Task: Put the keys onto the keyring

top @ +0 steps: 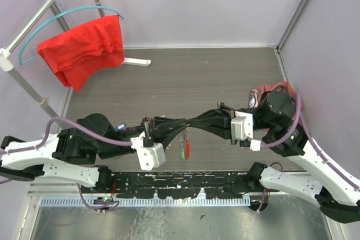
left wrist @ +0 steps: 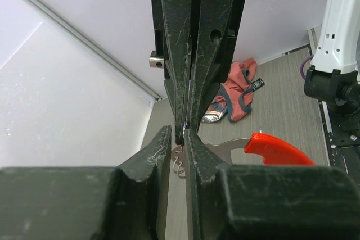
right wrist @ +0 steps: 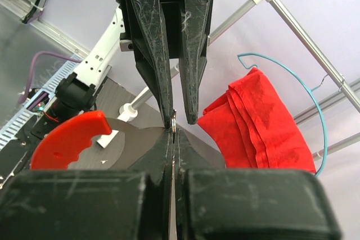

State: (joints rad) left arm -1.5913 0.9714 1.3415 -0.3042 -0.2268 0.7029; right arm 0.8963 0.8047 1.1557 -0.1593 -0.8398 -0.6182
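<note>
My two grippers meet tip to tip above the middle of the table. The right gripper (top: pixel 194 123) (right wrist: pixel 174 133) is shut on the thin metal edge of the keyring. The keyring's red bar (top: pixel 188 148) (left wrist: pixel 278 149) (right wrist: pixel 67 139) hangs below on its grey metal part (left wrist: pixel 225 150). The left gripper (top: pixel 182 130) (left wrist: pixel 179 137) stands a narrow gap open around the right gripper's tips. A wavy wire loop (left wrist: pixel 179 164) shows through that gap. A green tag (top: pixel 182 153) hangs beside the red bar. Other keys are not visible.
A large red cloth (top: pixel 84 49) (right wrist: pixel 259 116) hangs on a teal hanger (top: pixel 67 15) from a metal rack at the back left. The rack's white foot (top: pixel 135 61) lies on the table. A pink-orange pouch (left wrist: pixel 239 91) lies at the right by the right arm.
</note>
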